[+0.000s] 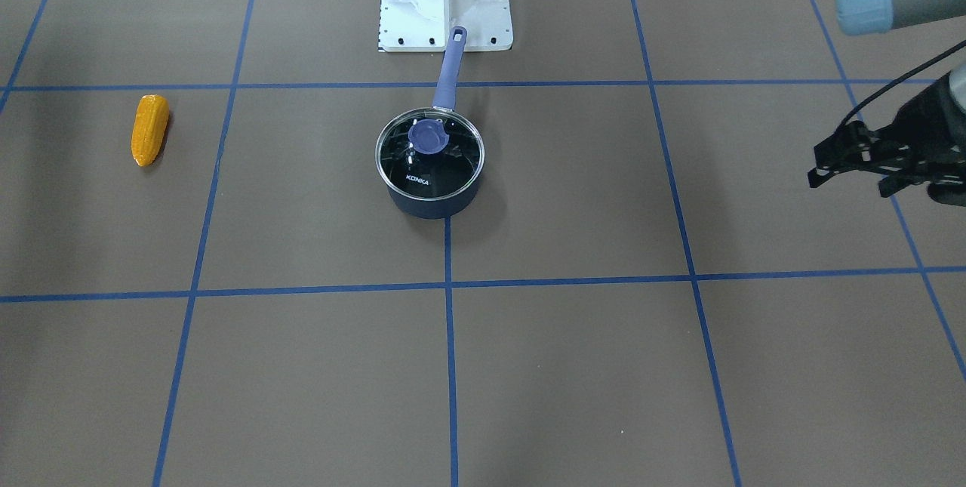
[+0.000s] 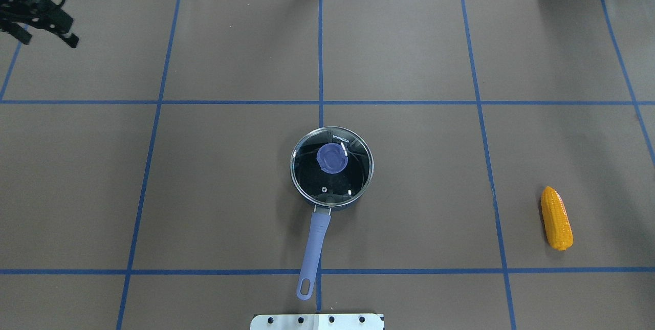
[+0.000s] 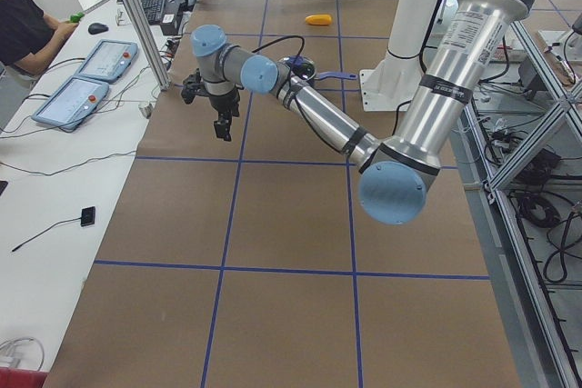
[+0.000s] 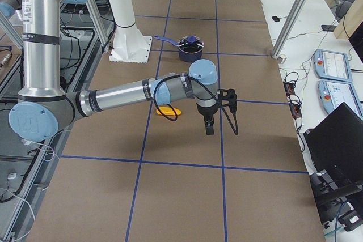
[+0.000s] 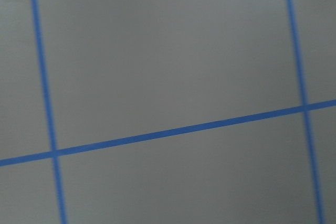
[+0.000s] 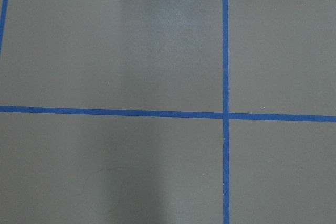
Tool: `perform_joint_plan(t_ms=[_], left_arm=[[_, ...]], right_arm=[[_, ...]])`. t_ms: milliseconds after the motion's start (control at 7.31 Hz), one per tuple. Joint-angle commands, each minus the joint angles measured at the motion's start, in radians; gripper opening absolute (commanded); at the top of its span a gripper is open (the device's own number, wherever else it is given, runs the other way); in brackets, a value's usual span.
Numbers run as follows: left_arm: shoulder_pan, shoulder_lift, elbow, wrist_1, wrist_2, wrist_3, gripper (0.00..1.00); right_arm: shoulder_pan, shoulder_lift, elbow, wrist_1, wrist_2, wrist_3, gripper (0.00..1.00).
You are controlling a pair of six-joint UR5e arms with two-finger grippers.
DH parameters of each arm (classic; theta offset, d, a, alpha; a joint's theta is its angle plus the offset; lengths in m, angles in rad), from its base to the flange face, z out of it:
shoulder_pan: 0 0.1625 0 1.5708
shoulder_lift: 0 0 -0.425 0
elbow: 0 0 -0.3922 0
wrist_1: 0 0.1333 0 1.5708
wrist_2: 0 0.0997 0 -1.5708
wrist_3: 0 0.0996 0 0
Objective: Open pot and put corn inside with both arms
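Overhead exterior: left end effector (image 2: 49, 40) partly cropped

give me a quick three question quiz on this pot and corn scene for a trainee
1. True or false: the glass lid sits on the pot.
2. In the overhead view the corn lies: A) inside the pot; B) on the table, well apart from the pot; C) on top of the lid.
3. Fill in: the pot's handle points toward the robot's white ____.
Key: 1 true; 2 B; 3 base.
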Motion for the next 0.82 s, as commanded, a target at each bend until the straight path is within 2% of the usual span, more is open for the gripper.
perform_joint_plan(t_ms=[0,137,274,411,547,684], left_arm=[[0.149,-0.161,0.007,0.021,0.019,-0.251,0.99],[0.235,-0.225,0.01,0.023,0.071,-0.333,0.99],[0.312,-0.296,0.042,0.021,0.126,-0.413,0.99],[0.36,-0.381,0.103,0.024,0.157,-0.47,0.99],[0.416,-0.422,0.117,0.026,0.195,-0.528,0.99],[0.465,-0.468,0.143,0.026,0.241,-0.573,1.0]], right_arm=[[-0.012,-0.013,0.02,0.001,0.04,0.017,1.0],[-0.028,-0.013,0.02,-0.001,0.049,0.071,1.0],[-0.046,-0.022,0.035,0.001,0.129,0.08,1.0],[-0.08,-0.058,0.082,0.001,0.137,0.118,1.0],[-0.156,-0.068,0.116,0.001,0.129,0.221,1.0],[-0.265,-0.067,0.142,0.003,0.085,0.32,1.0]])
